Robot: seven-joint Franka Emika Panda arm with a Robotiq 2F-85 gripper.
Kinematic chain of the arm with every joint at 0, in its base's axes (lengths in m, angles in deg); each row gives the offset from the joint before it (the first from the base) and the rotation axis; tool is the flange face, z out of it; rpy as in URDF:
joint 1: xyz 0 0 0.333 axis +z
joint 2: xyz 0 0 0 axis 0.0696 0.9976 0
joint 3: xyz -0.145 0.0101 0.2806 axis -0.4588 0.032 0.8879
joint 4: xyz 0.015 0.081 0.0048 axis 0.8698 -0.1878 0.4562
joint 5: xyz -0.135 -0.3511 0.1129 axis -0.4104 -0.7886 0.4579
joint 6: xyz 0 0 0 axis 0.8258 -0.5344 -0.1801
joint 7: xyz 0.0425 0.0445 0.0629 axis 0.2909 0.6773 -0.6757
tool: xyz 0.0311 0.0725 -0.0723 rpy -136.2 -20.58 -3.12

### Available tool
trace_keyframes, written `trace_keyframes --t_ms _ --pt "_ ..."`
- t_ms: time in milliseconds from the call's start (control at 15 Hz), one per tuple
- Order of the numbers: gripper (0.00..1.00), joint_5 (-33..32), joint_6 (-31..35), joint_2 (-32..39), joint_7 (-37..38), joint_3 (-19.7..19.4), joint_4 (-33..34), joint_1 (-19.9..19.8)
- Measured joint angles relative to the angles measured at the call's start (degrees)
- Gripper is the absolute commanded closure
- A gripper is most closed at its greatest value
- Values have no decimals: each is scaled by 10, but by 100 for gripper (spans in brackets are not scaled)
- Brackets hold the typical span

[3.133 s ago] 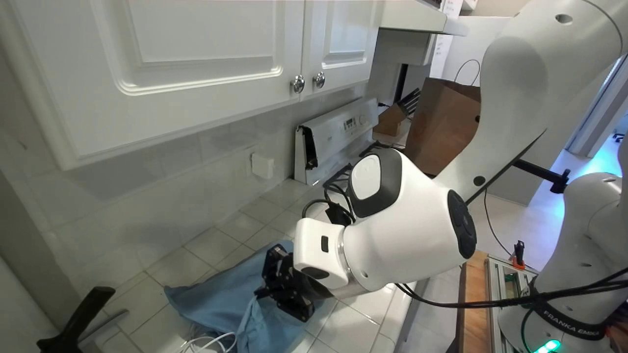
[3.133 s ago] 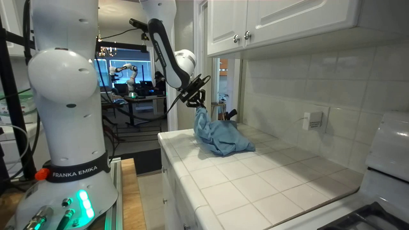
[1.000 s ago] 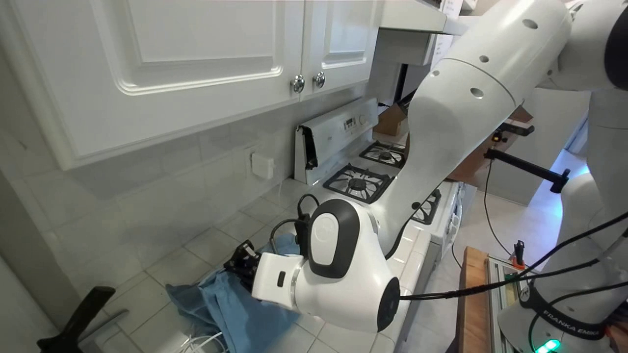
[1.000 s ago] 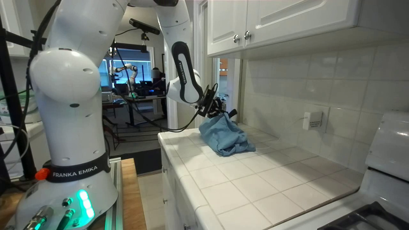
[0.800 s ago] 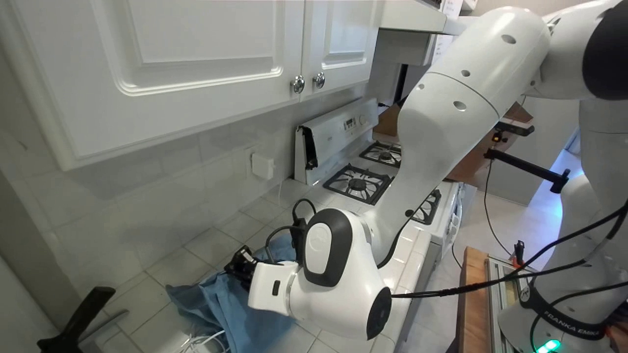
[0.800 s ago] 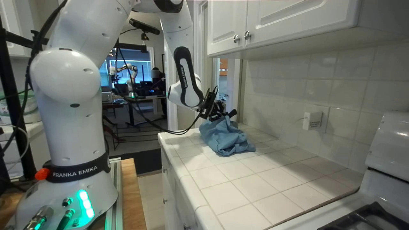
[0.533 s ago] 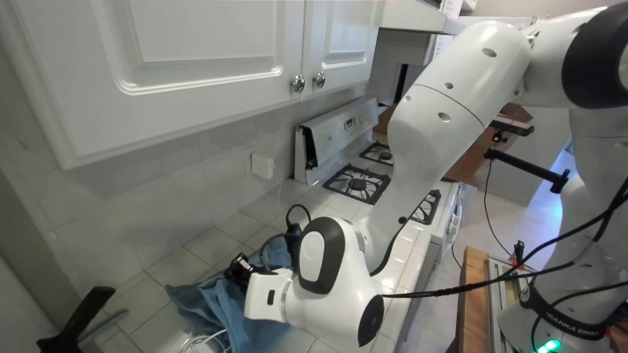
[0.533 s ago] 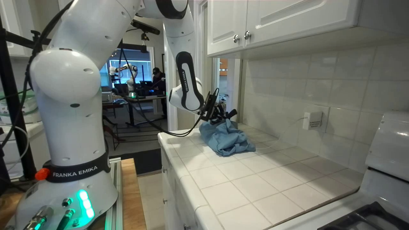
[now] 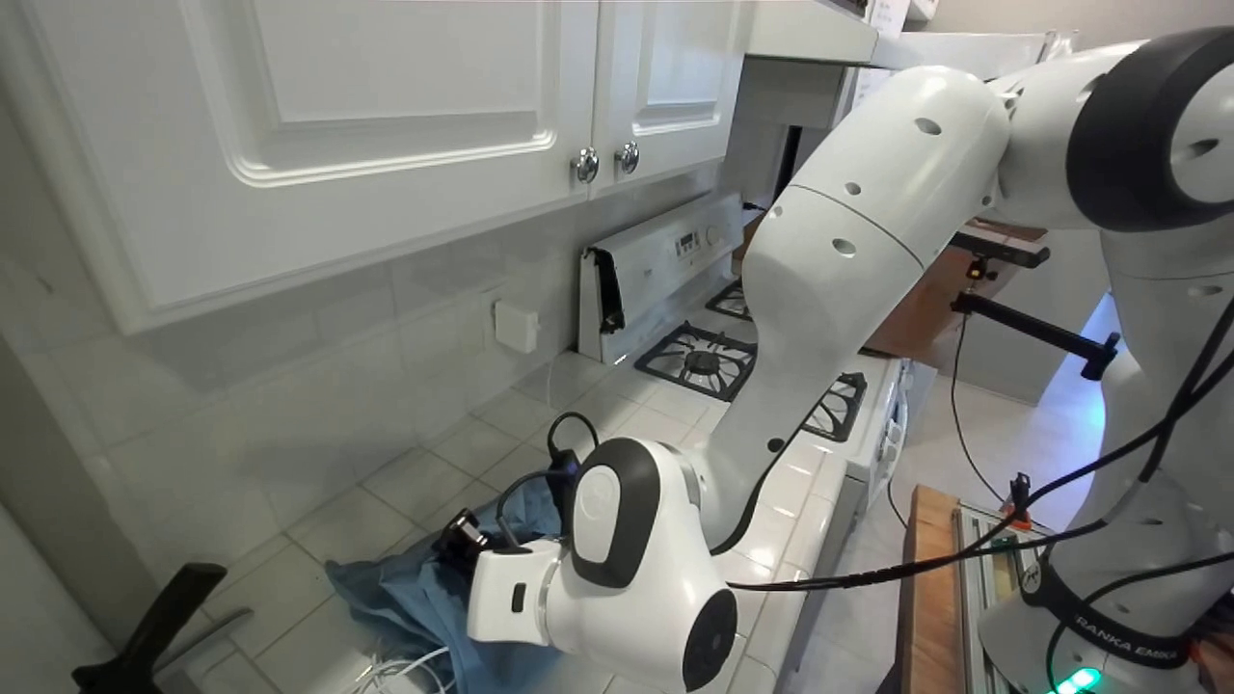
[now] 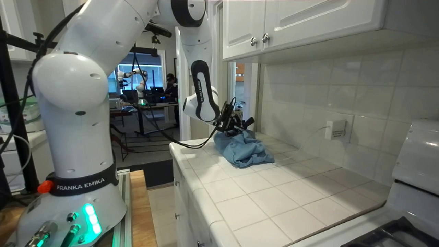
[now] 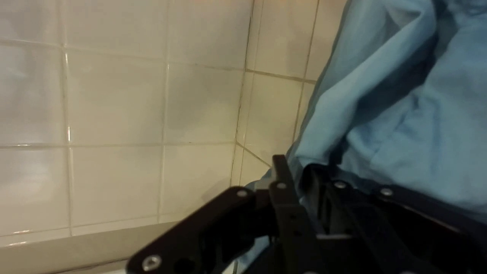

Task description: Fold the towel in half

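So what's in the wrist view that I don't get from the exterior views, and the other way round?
Only the wrist view: the fingers of the gripper clearly up close, with a fold of the towel between them.
Only the exterior views: the white cabinets, the stove and the white adapter.
Shared: towel, gripper, tiled counter and tiled wall.

Rumpled light blue cloth towel [image 10: 241,151] heaped on white tiled bench [image 10: 259,199]. Black mechanical hand [image 10: 240,130] tilted at its top, grip unclear. White boxy adapter [image 10: 335,129] on white tiled wall [image 10: 375,103].
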Motion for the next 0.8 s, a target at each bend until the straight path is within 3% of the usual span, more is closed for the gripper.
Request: trace_keyframes --t_ms 467,600,800 --pt "4 95 104 -90 26 16 -11 -32" --pt "0 129 156 -132 37 16 -36 -41" --pt "0 228 234 -186 29 13 -91 -54"
